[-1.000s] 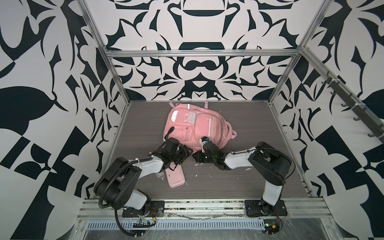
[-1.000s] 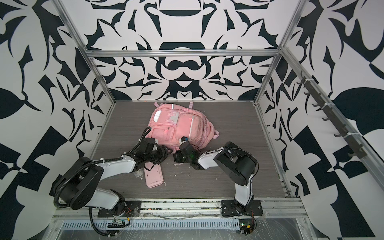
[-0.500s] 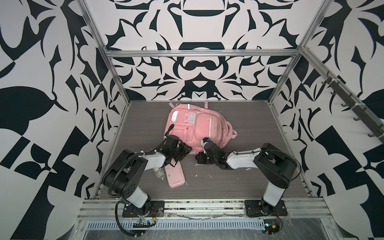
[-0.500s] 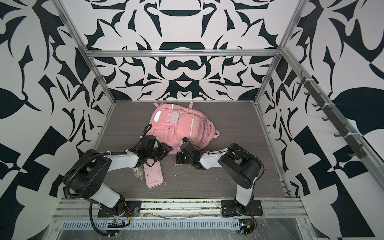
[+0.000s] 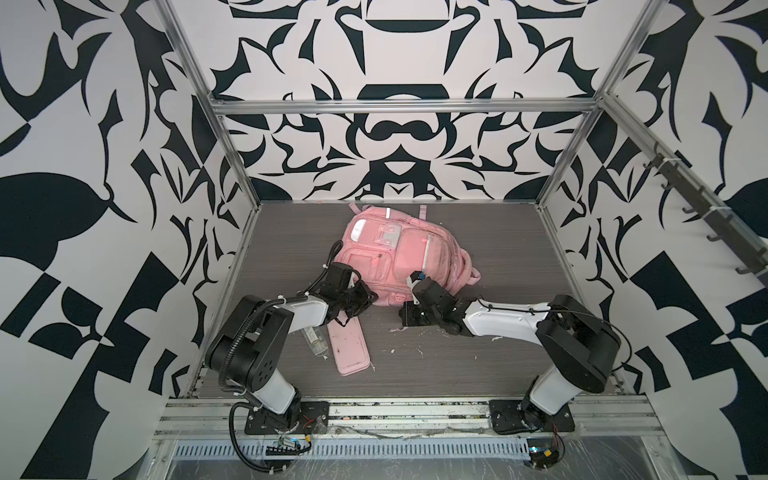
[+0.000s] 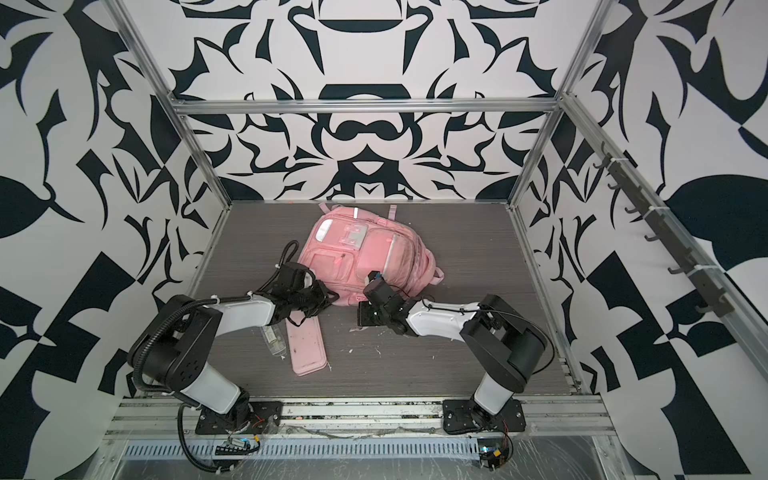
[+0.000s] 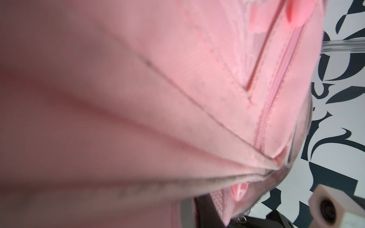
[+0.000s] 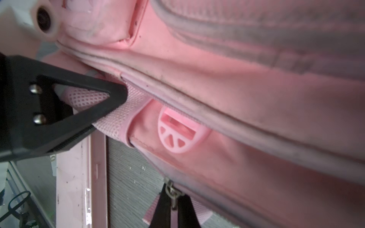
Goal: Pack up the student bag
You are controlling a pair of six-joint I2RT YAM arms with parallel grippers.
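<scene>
- Since a second ago the left arm (image 5: 301, 316) has drawn its elbow up toward the student bag (image 5: 401, 253), baring more of the pink pencil case (image 5: 349, 347). The right arm (image 5: 503, 326) has swung its elbow outward, away from the bag, and the bag itself has shifted a little to the right.
- Left pincer (image 5: 368, 297) sits at the bag's near left corner. The right wrist view shows one of its black fingers (image 8: 79, 110) laid against a pink mesh band (image 8: 118, 123) at the bag's near end. The partner finger is hidden, so I cannot tell whether it is closed or gripping.
- A clear bottle (image 5: 316, 338) lies on the desk (image 5: 498, 257) in front of the bag's left corner, just beside the pencil case and partly under the left arm.
- The pencil case lies flat, its far end running under the left pincer toward the bag's near edge.
- The bag rests front-up on the desk, nearer the back wall than the front rail, with its straps spilling out on its right side.
- Right pincer (image 8: 173, 205) is at the bag's near edge, just right of the left pincer. Its jaws are closed tight on a metal zip pull (image 8: 171, 190) hanging from the bag.
</scene>
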